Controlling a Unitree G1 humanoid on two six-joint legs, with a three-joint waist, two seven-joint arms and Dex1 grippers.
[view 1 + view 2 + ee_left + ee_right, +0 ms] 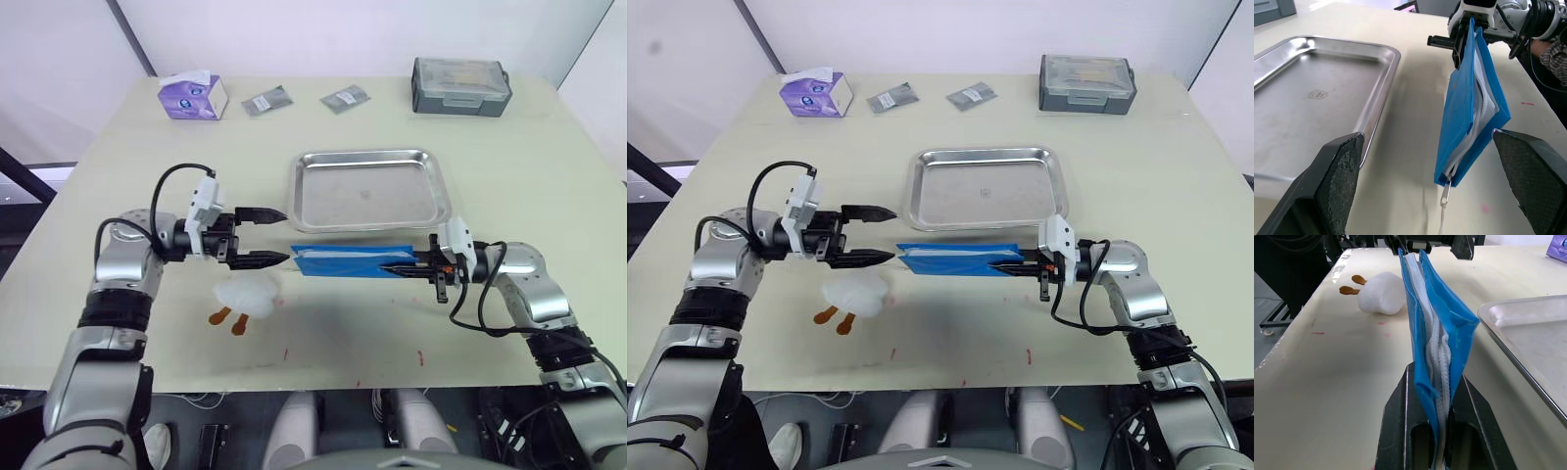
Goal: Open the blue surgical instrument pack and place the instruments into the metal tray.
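Your right gripper (pixel 404 266) pinches the blue surgical instrument pack (pixel 348 261) edge-up, centre frame. Your left gripper (pixel 279 236) gapes empty at its zipper end. Next, grip the pull; the metal tray (pixel 368 189) waits.

No text, number or brand can be read anywhere in these views. The metal tray (pixel 1312 98) carries a small stamped emblem at the middle of its floor, too faint to make out. The purple tissue box (pixel 192 96) near the tabletop's far left corner and the two small grey sachets (pixel 266 101) along the far edge bear print too small to read.
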